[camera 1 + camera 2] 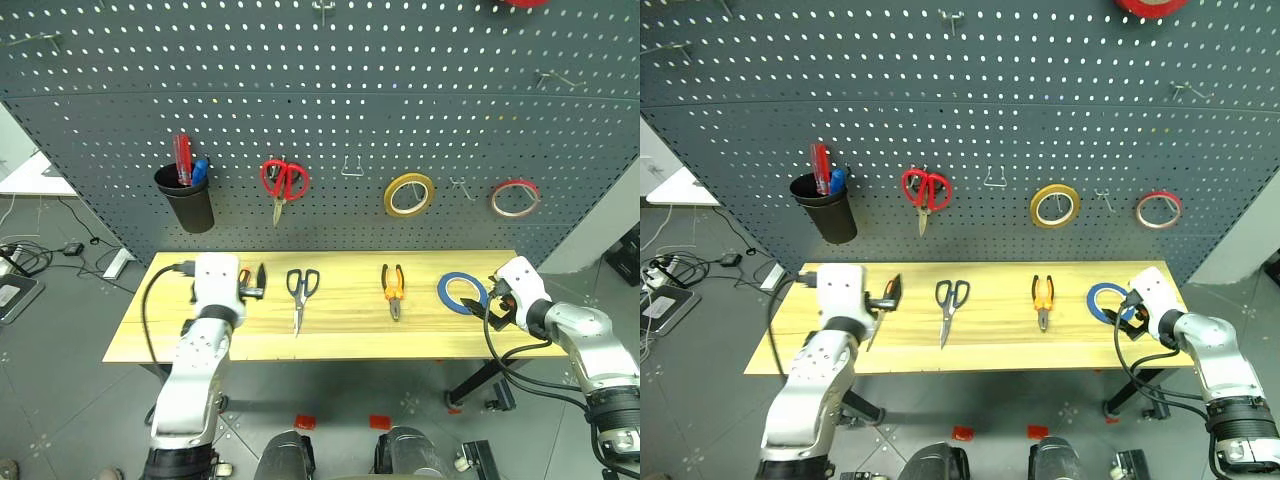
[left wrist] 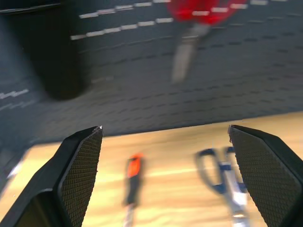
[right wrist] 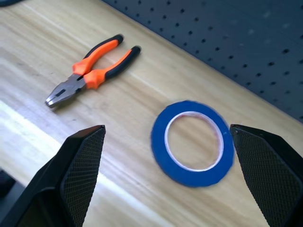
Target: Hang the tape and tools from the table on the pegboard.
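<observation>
The blue tape lies flat near the right end of the table. My right gripper hovers open just to its right, and the wrist view shows the tape between and beyond its spread fingers. The orange-and-black pliers lie left of the tape. The dark-handled scissors lie mid-left. My left gripper is open over the table's left part, above the screwdriver, with the scissors to its right. The pegboard rises behind the table.
On the pegboard hang a black cup holding a red-handled screwdriver, red-handled scissors, a yellow tape ring and a thin red tape ring. Bare hooks sit between the red scissors and the yellow ring. Cables lie on the floor at left.
</observation>
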